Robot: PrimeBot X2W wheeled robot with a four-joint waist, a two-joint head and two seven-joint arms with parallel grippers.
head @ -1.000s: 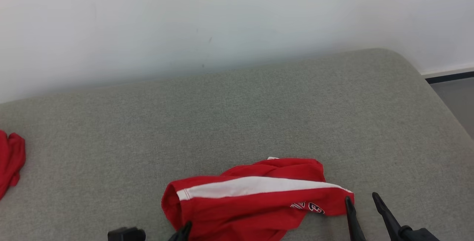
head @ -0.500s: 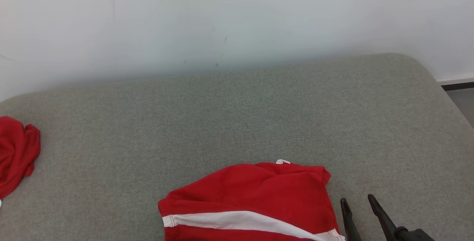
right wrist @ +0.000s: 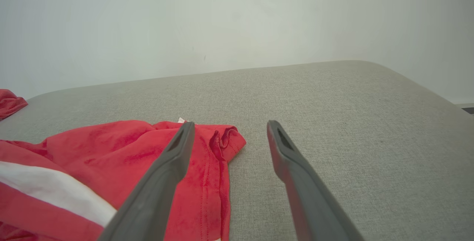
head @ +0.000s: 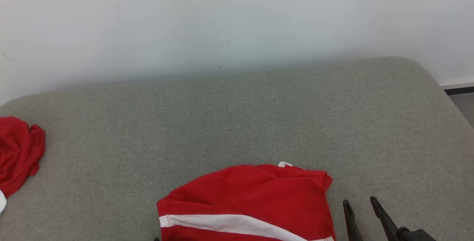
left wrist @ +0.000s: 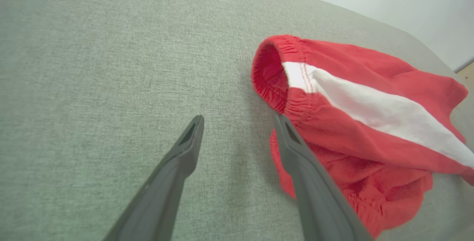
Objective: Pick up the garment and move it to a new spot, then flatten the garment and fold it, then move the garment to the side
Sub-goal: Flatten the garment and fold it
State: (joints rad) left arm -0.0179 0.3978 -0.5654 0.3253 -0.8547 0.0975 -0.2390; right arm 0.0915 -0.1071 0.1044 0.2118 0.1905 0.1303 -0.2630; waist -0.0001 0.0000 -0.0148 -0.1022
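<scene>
Lying bunched on the bed [head: 259, 115], the garment [head: 255, 193] appears relocated but neither flattened nor folded. Left claw [left wrist: 239, 117], spread and empty, sits just beside its waistband; right claw [head: 360, 201], spread, beside its leg hem. Flattening, folding and side placement remain.

The right pincer [head: 359, 201] has its jaws apart; the red garment [head: 244, 193] lies just left of it, another red cloth [head: 18, 152] far left.

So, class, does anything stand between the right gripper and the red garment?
Nothing visible does: a narrow strip of bare grey cushion is all that separates the open right gripper from the red garment.
</scene>
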